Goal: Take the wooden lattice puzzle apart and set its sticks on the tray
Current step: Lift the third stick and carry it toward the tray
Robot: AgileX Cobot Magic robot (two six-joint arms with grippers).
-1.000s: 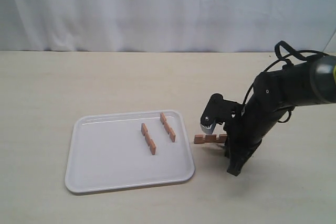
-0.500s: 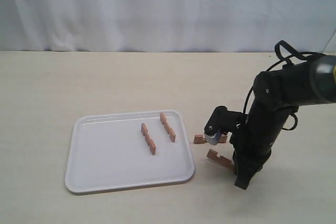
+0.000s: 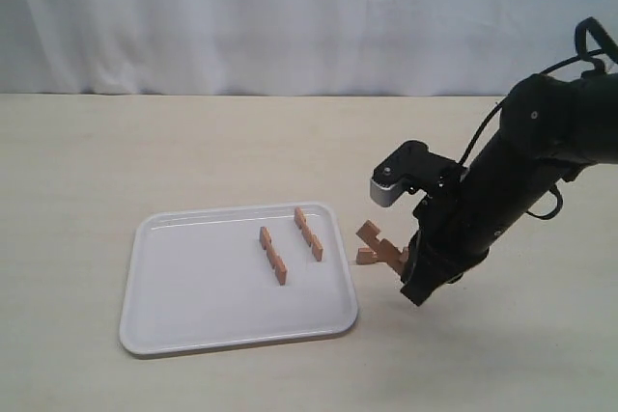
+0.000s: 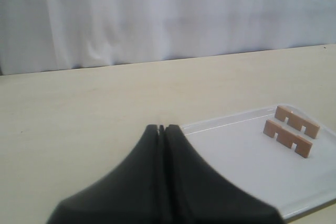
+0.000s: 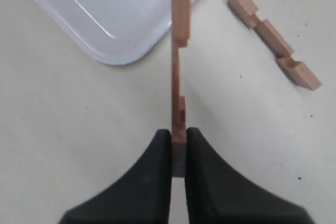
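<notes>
No assembled lattice puzzle shows, only separate reddish-brown notched sticks. Two sticks (image 3: 273, 256) (image 3: 308, 233) lie side by side on the white tray (image 3: 193, 287). My right gripper (image 5: 178, 132) is shut on one end of a third stick (image 5: 180, 51), which hangs tilted above the table just right of the tray's edge (image 3: 379, 242). A fourth stick (image 5: 273, 38) lies on the table beside it (image 3: 366, 257). The left gripper (image 4: 161, 127) is shut and empty, near the tray's corner (image 4: 236, 156), and is out of the exterior view.
The beige table runs back to a white curtain. The right arm (image 3: 502, 180) leans in from the right, with its cable looped above it.
The right gripper closed on one of the two sticks beside the tray, pulled it free and lifted it toward the tray. The other stick stayed on the table.
</notes>
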